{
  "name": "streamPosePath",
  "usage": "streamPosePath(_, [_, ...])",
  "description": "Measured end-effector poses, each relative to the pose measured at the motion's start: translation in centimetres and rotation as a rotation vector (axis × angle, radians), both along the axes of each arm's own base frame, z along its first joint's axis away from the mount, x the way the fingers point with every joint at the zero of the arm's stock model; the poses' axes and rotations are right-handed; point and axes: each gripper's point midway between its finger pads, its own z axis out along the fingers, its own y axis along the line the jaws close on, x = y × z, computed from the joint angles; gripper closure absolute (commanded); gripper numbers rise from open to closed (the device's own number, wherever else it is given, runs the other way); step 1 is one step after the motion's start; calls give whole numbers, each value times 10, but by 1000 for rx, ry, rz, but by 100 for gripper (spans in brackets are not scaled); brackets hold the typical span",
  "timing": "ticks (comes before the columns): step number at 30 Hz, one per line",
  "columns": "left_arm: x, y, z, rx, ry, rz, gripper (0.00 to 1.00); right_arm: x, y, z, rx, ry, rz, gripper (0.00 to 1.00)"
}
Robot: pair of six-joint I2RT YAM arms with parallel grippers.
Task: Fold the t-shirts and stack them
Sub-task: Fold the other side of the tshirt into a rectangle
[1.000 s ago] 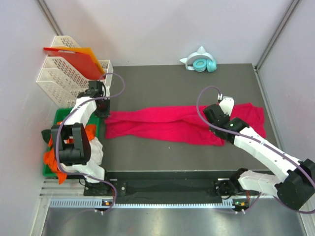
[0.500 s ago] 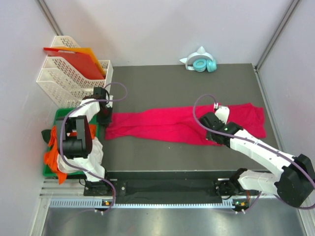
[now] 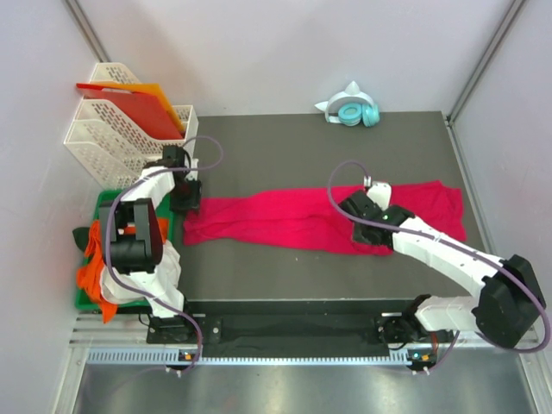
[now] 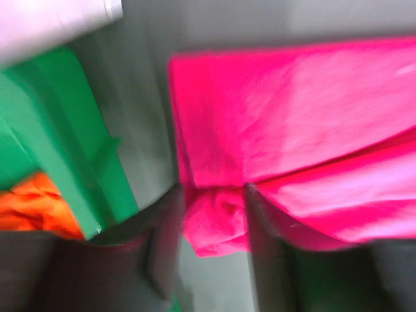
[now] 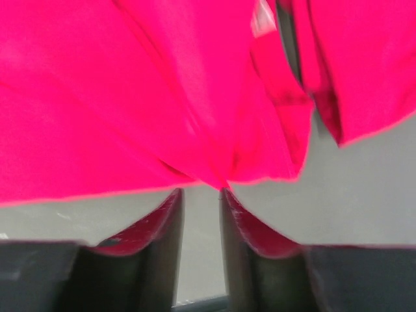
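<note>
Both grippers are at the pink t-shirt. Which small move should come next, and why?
Probably open the left gripper further: the t-shirt lies stretched on the table, the left gripper is letting go of its left end, and the right gripper is opening over a gathered fold.

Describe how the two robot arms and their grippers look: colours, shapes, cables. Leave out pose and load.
Both arms are alike: white rounded shells joined by black joint housings. The left arm and right arm each carry a looping purple cable. The left gripper and right gripper each have two dark, curved fingers.
</note>
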Motion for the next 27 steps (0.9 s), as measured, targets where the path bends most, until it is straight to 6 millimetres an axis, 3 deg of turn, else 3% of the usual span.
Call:
streamPosePath(3, [23,-6,20,-40,-73,5,43,28,15,31,15,-77,8,54])
streamPosePath(6, [46,-13,43,-79,-151,8,52,58,30,57,36,-152,12,58])
streamPosePath(8, [58,-17,56,-107,-191,11,57,77,38,63,48,-185,19,59])
streamPosePath(10, [69,-22,64,-139,-215,11,61,91,41,55,50,-181,17,61])
streamPosePath(12, [75,-26,58,-164,-203,13,64,104,37,39,52,-151,5,60])
streamPosePath(17, [67,-30,12,-188,-80,21,64,127,24,6,51,-101,-24,61])
streamPosePath(22, [47,-33,-9,-202,-7,24,65,142,20,0,65,-115,-20,60])
streamPosePath(27, [45,-35,-8,-213,-10,21,65,149,23,1,79,-133,-5,62])
